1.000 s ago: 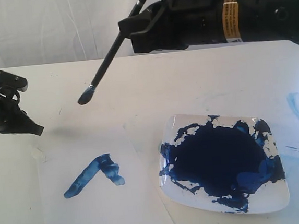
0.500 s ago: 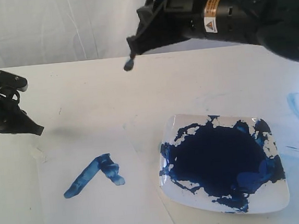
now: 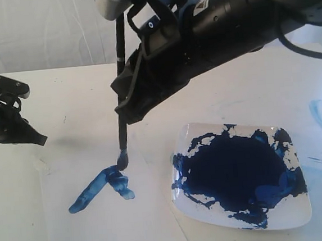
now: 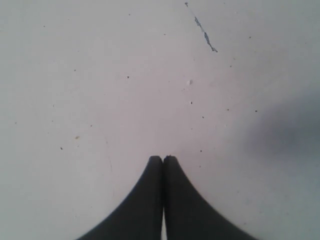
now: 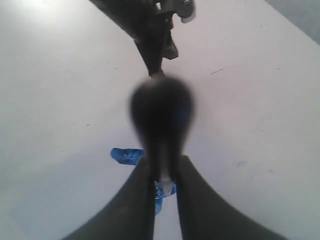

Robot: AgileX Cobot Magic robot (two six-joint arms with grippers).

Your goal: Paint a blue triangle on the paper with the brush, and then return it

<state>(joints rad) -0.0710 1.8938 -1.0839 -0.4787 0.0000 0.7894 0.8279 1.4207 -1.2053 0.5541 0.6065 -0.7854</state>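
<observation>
Now, right gripper (image 3: 124, 104): fingers closed on the brush (image 3: 122, 135) handle, brush nearly upright
Brush tip: down at the top of the blue triangle (image 3: 102, 187), which lies on the paper (image 3: 146, 212)
Left gripper (image 4: 163, 159): fingers pressed together, over the table (image 3: 214, 87)
Plate (image 3: 298, 217): just beside the paper, covered with dark blue paint

Near-upright brush (image 3: 122, 135) tip at top of two-stroke blue triangle (image 3: 97, 187) on paper (image 3: 103, 232)

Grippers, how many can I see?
2. The left gripper, shut, is far left over the table; the right gripper, centre, holds the brush upright, tip by the blue triangle.
</observation>
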